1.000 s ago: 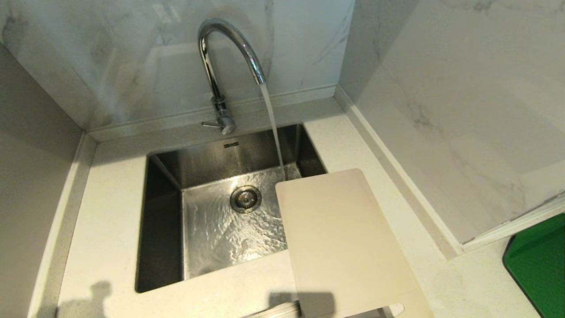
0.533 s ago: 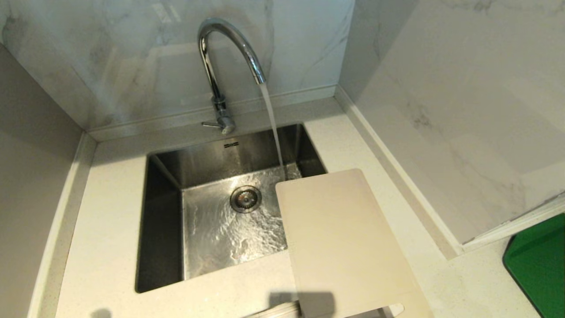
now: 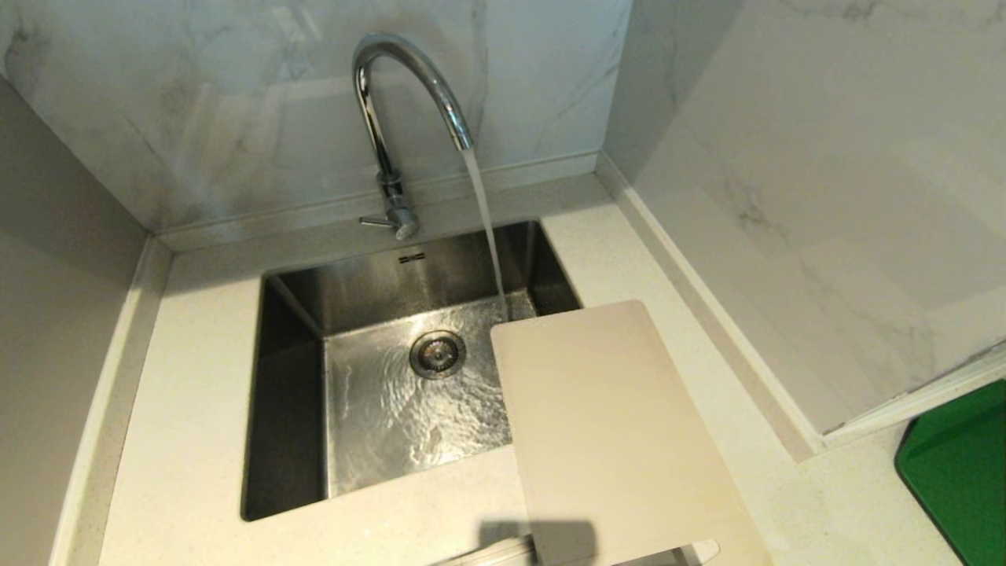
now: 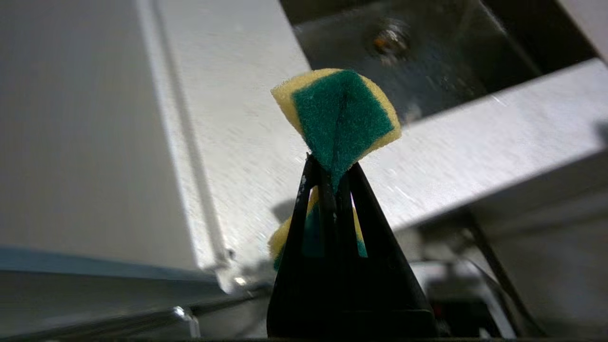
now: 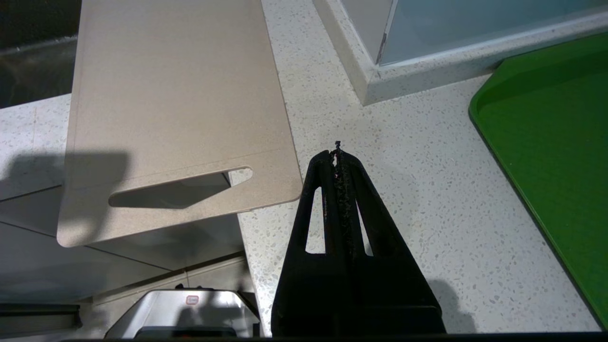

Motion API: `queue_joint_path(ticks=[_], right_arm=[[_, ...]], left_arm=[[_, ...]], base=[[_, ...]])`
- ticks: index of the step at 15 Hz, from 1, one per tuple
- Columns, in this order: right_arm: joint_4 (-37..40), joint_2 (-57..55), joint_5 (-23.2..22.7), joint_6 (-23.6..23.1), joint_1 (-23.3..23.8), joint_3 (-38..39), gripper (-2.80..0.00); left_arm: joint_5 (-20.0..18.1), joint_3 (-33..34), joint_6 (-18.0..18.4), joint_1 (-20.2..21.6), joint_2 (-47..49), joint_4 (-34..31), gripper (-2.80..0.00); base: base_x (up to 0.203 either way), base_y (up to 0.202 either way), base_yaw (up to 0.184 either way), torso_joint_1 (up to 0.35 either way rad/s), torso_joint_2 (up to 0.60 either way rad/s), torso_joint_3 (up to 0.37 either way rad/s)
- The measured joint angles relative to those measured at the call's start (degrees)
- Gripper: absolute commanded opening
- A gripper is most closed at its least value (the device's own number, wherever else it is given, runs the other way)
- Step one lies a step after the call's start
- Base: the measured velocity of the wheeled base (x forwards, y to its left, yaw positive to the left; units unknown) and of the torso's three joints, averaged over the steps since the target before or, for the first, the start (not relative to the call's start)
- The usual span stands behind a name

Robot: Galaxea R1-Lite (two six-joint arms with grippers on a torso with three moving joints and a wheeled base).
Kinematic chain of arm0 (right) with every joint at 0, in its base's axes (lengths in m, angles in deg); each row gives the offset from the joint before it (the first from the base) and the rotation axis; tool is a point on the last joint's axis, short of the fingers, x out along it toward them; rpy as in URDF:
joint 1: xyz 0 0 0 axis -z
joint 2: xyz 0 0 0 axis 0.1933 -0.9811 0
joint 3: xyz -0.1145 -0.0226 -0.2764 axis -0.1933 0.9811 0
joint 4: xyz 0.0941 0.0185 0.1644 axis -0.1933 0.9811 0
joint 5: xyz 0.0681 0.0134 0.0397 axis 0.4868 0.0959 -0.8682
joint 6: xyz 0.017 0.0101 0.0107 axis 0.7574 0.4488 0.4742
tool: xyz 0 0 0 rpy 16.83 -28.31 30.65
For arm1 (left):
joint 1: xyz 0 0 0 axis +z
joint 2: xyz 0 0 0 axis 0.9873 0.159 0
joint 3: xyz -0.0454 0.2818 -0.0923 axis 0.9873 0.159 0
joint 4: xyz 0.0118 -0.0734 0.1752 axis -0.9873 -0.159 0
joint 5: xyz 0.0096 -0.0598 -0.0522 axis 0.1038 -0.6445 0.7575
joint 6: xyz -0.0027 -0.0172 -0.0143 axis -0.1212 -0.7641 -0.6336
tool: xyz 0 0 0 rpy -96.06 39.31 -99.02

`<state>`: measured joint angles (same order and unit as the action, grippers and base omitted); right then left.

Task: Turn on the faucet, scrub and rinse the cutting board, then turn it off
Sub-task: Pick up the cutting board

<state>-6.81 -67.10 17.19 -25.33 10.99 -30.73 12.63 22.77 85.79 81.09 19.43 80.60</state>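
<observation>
A pale speckled countertop [image 3: 196, 377] carries the cutting board [image 3: 613, 432], which lies partly over the sink [image 3: 283, 409], and a green board [image 3: 959, 472] further right.

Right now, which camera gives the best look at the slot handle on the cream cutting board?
The right wrist view: the slot handle shows whole there, near the cutting board's short edge that overhangs the counter front. The head view catches only one end of the slot at the picture's bottom edge. The left wrist view shows no board, only the sponge.
</observation>
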Motion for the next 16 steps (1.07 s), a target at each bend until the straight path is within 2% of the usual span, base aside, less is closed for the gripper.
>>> queue_joint_path(ticks=[2, 4, 6, 8, 12, 16], right_arm=[[-0.04, 0.00, -0.02, 0.00, 0.00, 0.00, -2.80], [-0.04, 0.00, 0.00, 0.00, 0.00, 0.00, -2.80], [0.03, 0.00, -0.05, -0.25, 0.00, 0.00, -2.80], [0.03, 0.00, -0.10, -1.38, 0.00, -0.02, -2.80], [1.57, -0.05, -2.03, -8.06, 0.00, -0.36, -2.80], [9.60, -3.98, -6.02, -8.87, 0.00, -10.27, -2.80]], left_arm=[[1.40, 2.11, 0.79, -0.06, -0.98, 5.07, -2.80], [1.51, 2.65, 0.47, -0.09, -1.39, 3.07, -2.80], [1.55, 2.79, -2.00, -0.09, -1.52, 3.31, -2.80], [1.60, 2.87, -2.46, -0.09, -1.61, 3.36, -2.80], [1.58, 2.92, -2.54, -0.20, -1.65, 3.36, -2.80], [1.57, 2.92, -2.66, -0.17, -1.63, 3.41, -2.80]], base=[[0.000, 0.000, 0.000, 0.000, 0.00, 0.000], [0.000, 0.000, 0.000, 0.000, 0.00, 0.000], [0.000, 0.000, 0.000, 0.000, 0.00, 0.000], [0.000, 0.000, 0.000, 0.000, 0.00, 0.000], [0.000, 0.000, 0.000, 0.000, 0.00, 0.000], [0.000, 0.000, 0.000, 0.000, 0.00, 0.000]])
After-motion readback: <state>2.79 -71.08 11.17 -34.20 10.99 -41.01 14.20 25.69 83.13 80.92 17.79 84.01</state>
